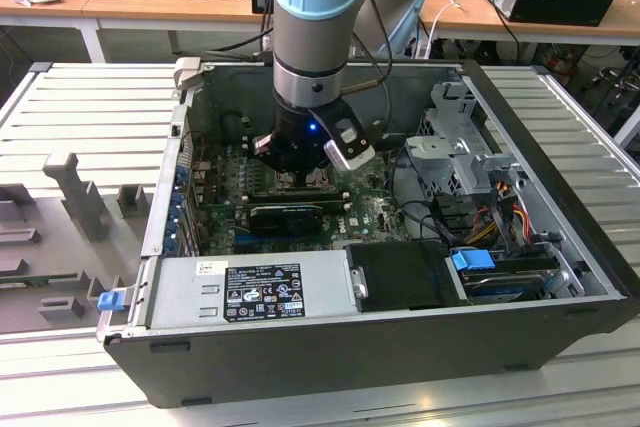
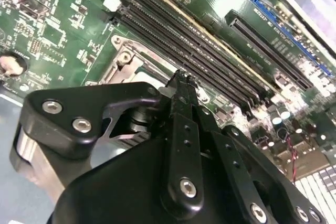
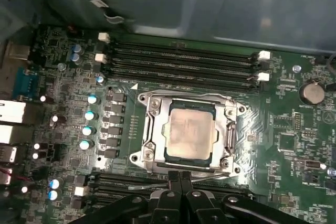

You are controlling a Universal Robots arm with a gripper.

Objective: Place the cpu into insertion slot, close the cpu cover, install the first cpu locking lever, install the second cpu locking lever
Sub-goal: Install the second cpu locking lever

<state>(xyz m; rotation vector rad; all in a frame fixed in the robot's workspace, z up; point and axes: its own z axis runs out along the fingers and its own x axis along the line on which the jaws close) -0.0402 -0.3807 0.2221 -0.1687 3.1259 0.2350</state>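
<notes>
In the first wrist view the cpu (image 3: pixel 189 131) is seen lying flat in the insertion slot (image 3: pixel 188 165), with the cpu cover (image 3: pixel 229 129) closed down around it so that the pale face shows through the square cut-out. The gripper (image 3: pixel 181 177) is seen at the edge of the cover nearest the camera, its two black fingers (image 3: pixel 173 190) pressed together with nothing between them, their tips at or just above the cover's rim; contact cannot be judged. Beyond the socket, the long black memory slots (image 3: pixel 184 61) are laid across the green motherboard (image 3: pixel 294 145), and a round coin cell (image 3: pixel 311 93) is seen beside them. In the second wrist view the closed fingers (image 2: pixel 184 124) are shown from behind, their tips over a corner of the cover (image 2: pixel 123 64), while the chip itself is hidden by the gripper body. In the exterior view the arm (image 1: pixel 315 37) is seen reaching straight down into the open computer case (image 1: pixel 480 337), with the gripper (image 1: pixel 300 179) low over the board, next to a black heatsink block (image 1: pixel 288 215).
</notes>
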